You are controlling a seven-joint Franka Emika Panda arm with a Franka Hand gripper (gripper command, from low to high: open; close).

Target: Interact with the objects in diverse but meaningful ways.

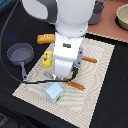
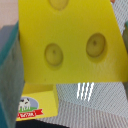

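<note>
My tool's fingers show below my arm (image 1: 67, 47) in the exterior view, but the wrist view shows no fingers, so I cannot tell how wide it stands or whether it grips anything. One cheese (image 2: 70, 40) fills nearly the whole wrist view, very close to the camera, bright yellow with three round holes, one cut off at the frame edge. Beyond its lower edge, down on the mat, there is one yellow box (image 2: 35, 106) with a red label and a small cow picture; a blurred teal-grey shape at the frame's side I cannot identify.

Taking the mat (image 1: 97, 82) as landmark: I hang over its middle, hiding the cheese in the exterior view. The box (image 1: 47, 58) stands on the mat, just beside my arm on the exterior view's left. One carton (image 1: 53, 92), pale blue and white, sits on the mat's near part. One loaf (image 1: 45, 38), golden-brown, lies at the mat's far corner. Two orange handles (image 1: 90, 60) (image 1: 76, 85) lie on the mat, partly covered by my arm. One grey pan (image 1: 19, 54) rests on the dark worktop (image 1: 115, 100) just off the mat, its handle reaching the mat's edge.
</note>
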